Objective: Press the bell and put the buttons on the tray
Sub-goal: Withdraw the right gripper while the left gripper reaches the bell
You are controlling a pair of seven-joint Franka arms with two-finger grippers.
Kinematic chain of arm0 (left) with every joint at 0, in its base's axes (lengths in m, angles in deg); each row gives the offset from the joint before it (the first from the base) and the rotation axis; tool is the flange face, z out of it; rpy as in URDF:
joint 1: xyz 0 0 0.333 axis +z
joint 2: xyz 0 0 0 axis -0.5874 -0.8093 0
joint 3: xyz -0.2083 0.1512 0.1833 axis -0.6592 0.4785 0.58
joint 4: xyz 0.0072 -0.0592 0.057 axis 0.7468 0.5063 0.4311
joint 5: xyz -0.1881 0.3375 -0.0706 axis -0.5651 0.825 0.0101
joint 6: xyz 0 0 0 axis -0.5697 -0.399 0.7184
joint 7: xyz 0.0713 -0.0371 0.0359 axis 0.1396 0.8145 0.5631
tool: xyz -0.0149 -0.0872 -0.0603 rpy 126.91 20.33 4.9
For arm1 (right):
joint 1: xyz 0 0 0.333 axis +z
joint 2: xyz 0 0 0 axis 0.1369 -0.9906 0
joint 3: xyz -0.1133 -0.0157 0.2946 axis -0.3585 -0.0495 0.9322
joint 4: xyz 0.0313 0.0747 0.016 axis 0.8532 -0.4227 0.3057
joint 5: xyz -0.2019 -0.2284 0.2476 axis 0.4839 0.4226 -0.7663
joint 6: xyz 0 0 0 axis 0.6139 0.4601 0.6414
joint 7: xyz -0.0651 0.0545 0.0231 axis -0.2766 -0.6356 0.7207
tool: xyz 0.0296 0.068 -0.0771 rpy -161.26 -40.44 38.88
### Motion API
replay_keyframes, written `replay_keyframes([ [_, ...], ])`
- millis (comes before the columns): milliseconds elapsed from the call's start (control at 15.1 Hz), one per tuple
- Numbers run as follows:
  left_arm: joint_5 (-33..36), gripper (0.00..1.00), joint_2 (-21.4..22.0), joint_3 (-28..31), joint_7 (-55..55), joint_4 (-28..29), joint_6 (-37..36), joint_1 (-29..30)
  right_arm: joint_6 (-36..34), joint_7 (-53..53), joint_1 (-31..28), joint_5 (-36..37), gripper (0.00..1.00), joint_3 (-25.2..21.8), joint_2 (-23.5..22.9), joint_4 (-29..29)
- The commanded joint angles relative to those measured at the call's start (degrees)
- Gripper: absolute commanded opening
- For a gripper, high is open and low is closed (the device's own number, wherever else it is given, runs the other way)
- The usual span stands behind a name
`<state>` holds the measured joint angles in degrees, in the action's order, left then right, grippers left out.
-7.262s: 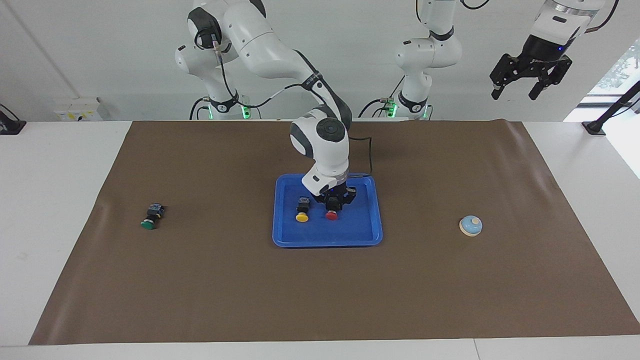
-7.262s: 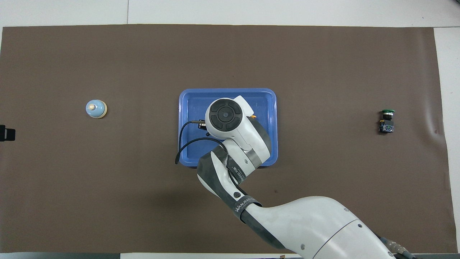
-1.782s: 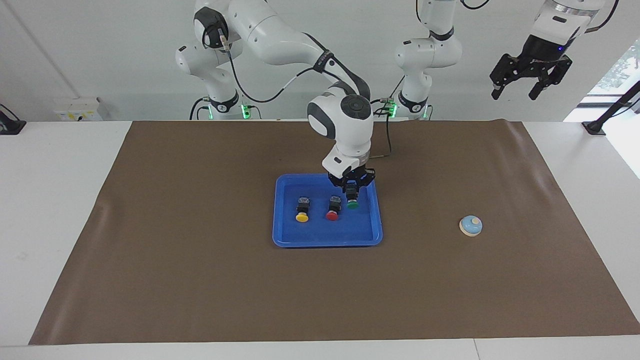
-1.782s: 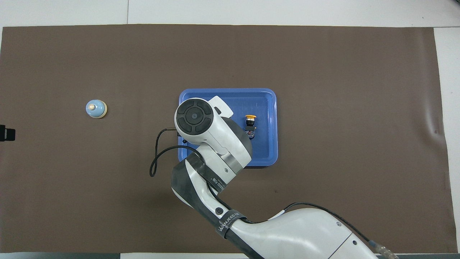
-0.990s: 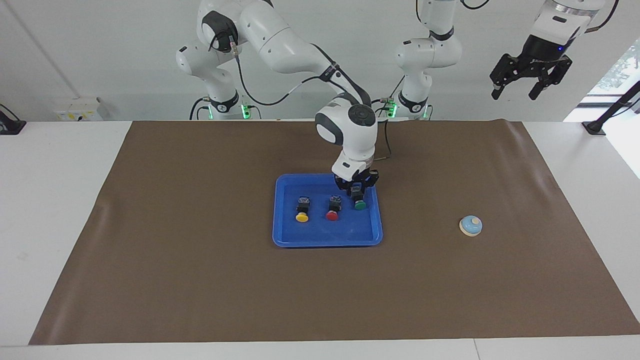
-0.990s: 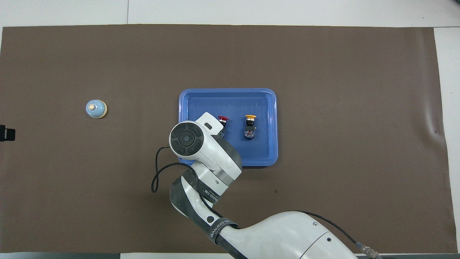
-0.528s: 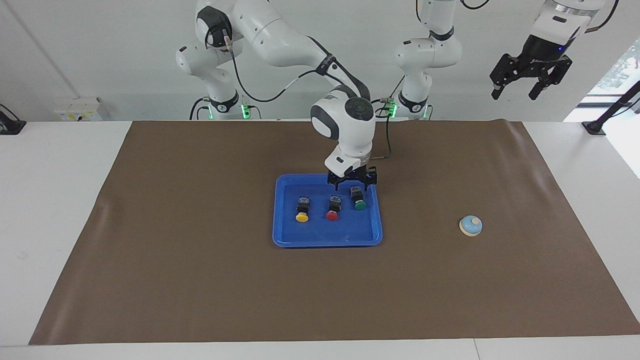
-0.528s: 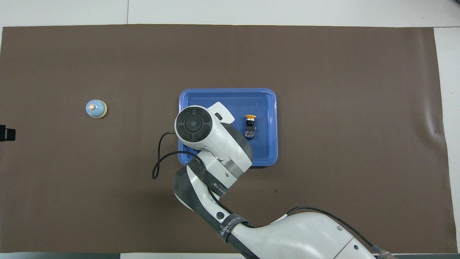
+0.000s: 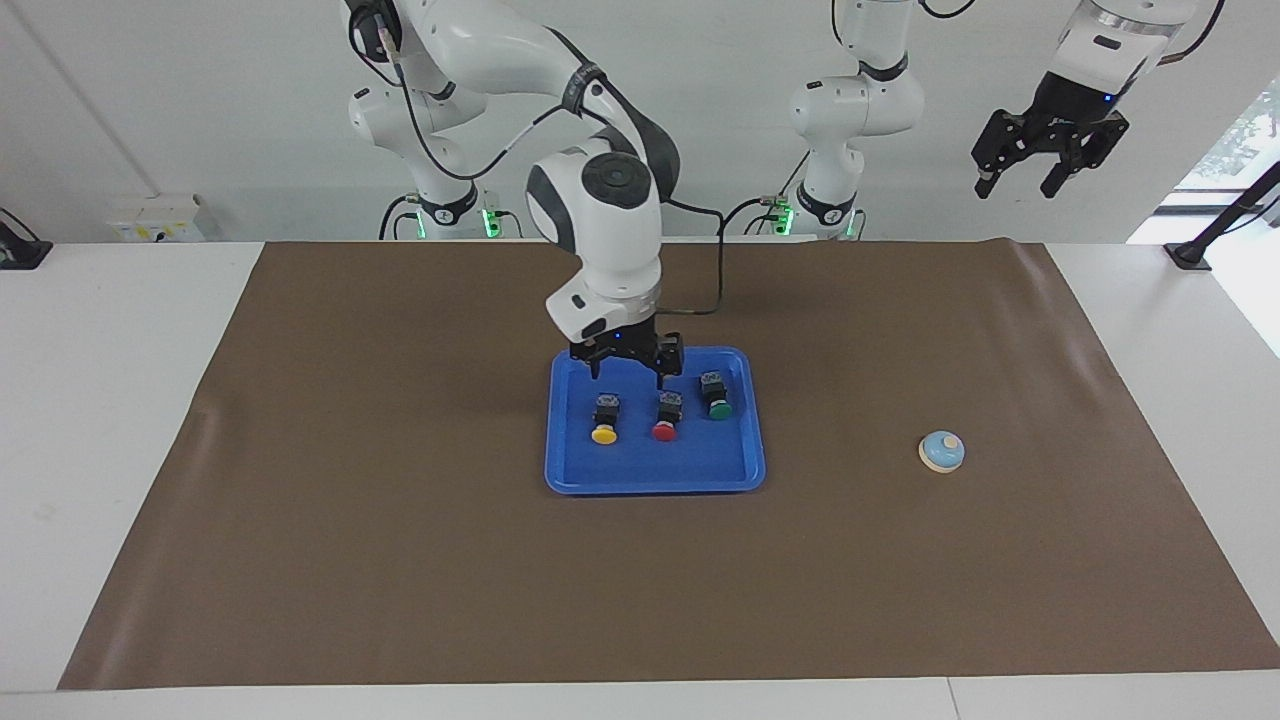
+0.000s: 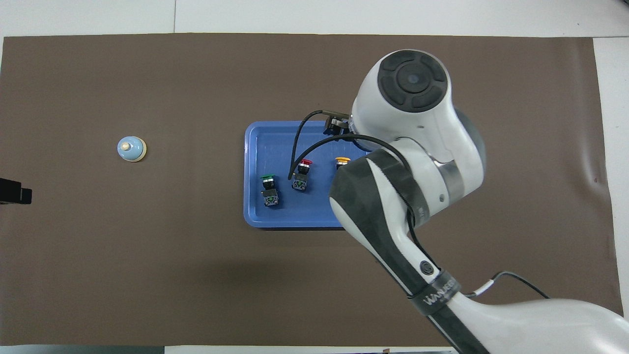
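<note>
- Since the frame half a second back, the right arm has swung up and toward its own end of the table, leaving the green button [image 9: 718, 409] lying free.
- One brown mat [image 9: 400, 560] covers the table; everything sits on it.
- Two arms: the right one reaches over the tray, the left one is starting to move, raised off the mat at its own end.
- One blue tray [image 9: 655, 479] lies mid-mat.
- Right gripper [image 9: 628, 372] hangs over the tray's side farthest from the robots, fingers spread wide, empty.
- Left gripper [image 9: 1018, 185] holds nothing; how wide its fingers stand I cannot tell.
- One bell [image 9: 942, 451] sits on the mat toward the left arm's end, well apart from the tray.
- Three buttons in the tray, in a row: yellow [image 9: 604, 434], red [image 9: 664, 430], green, none touching.
</note>
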<state>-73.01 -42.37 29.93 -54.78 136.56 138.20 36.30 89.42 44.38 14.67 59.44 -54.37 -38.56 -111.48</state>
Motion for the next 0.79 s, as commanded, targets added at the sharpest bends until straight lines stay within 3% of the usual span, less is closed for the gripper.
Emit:
replay_keyframes([
  [0,-0.39,0.00,-0.47,0.09,0.92,7.30,8.07,-0.59,-3.87,4.67,-3.89,-0.69,1.00,0.70,4.23,-1.25],
  [528,-0.21,0.00,-17.00,0.27,0.66,7.75,27.23,0.29,-20.83,34.10,-18.65,-0.78,1.00,0.61,15.75,-1.25],
  [726,0.40,0.00,-17.72,0.44,0.39,12.39,33.46,1.51,-24.79,38.17,-22.61,-2.27,1.00,0.52,18.39,-1.16],
])
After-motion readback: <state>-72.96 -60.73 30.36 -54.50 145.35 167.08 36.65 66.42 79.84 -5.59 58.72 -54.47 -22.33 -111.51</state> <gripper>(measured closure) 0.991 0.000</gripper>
